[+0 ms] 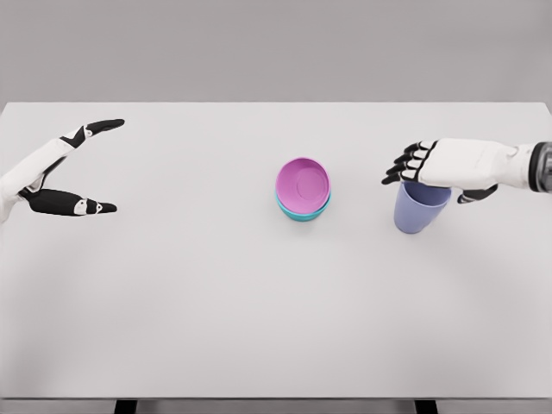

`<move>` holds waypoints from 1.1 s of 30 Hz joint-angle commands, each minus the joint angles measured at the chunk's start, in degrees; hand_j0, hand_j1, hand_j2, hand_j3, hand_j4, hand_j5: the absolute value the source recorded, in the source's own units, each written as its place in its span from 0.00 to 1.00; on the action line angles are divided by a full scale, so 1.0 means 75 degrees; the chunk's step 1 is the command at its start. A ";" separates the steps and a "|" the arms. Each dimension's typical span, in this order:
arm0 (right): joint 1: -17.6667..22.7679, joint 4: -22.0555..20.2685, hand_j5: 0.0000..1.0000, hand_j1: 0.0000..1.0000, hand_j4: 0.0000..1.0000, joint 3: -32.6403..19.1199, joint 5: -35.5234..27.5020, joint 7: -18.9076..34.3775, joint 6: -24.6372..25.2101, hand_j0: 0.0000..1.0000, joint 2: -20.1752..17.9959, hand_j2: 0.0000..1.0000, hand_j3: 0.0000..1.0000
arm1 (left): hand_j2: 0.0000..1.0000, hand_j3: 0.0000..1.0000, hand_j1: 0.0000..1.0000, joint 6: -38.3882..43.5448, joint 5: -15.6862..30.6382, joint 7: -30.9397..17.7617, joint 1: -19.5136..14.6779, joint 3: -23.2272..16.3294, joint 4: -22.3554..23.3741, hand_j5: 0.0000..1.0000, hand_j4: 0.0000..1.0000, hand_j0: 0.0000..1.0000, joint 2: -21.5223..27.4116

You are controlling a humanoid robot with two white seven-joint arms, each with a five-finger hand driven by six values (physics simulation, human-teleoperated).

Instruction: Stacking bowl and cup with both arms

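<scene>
The right hand (pixel 431 166) is curling over the blue cup's (pixel 420 208) rim, seemingly gripping it to carry left into the pink bowl (pixel 303 184) nested mid-table; the left hand (pixel 65 168) is hanging open far left

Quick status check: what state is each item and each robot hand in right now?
Pink bowl: upright, nested in the teal bowl, mid-table.
Teal bowl: upright on the table, under the pink bowl.
Blue cup: upright, open end up, right of the bowls.
Right robot hand: over the cup's rim; grip unclear.
Left robot hand: open, holding nothing, far left.
Table: white, carrying everything.
</scene>
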 commanded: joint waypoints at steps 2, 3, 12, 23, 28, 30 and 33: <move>-0.0012 0.0149 1.00 1.00 1.00 0.0149 0.0061 -0.0003 0.0019 1.00 0.0055 1.00 1.00 | 1.00 1.00 1.00 0.0018 0.0052 0.0003 0.0000 0.0000 -0.0003 1.00 1.00 1.00 -0.0010; -0.0035 0.0161 1.00 1.00 1.00 0.0185 0.0108 -0.0003 0.0019 1.00 0.0126 1.00 1.00 | 1.00 1.00 1.00 0.0018 0.0052 0.0003 0.0000 0.0000 -0.0003 1.00 1.00 1.00 -0.0010; -0.0059 0.0243 0.76 0.76 0.76 0.0267 0.0097 -0.0003 0.0019 0.76 0.0161 0.76 0.76 | 1.00 1.00 1.00 0.0018 0.0040 0.0003 0.0000 0.0000 -0.0003 1.00 1.00 1.00 -0.0021; -0.0223 0.0149 0.53 0.53 0.53 -0.0049 -0.0032 -0.0003 0.0019 0.53 0.0184 0.53 0.53 | 1.00 1.00 1.00 0.0018 0.0029 0.0003 0.0000 0.0000 -0.0003 1.00 1.00 1.00 -0.0092; -0.0445 0.0114 0.53 0.53 0.53 -0.0214 -0.0278 -0.0003 0.0019 0.53 0.0372 0.53 0.53 | 1.00 1.00 1.00 0.0018 0.0040 0.0003 -0.0012 0.0000 -0.0003 1.00 1.00 1.00 -0.0103; -0.0457 -0.0143 0.53 0.53 0.53 -0.0413 -0.0524 -0.0003 0.0019 0.53 0.0407 0.53 0.53 | 1.00 1.00 1.00 0.0018 0.0029 0.0003 0.0000 0.0000 -0.0003 1.00 1.00 1.00 -0.0092; -0.0457 -0.0542 0.53 0.53 0.53 -0.0448 -0.0759 -0.0003 0.0019 0.53 0.0395 0.53 0.53 | 1.00 1.00 1.00 0.0018 0.0029 0.0003 0.0000 0.0000 -0.0003 1.00 1.00 1.00 -0.0092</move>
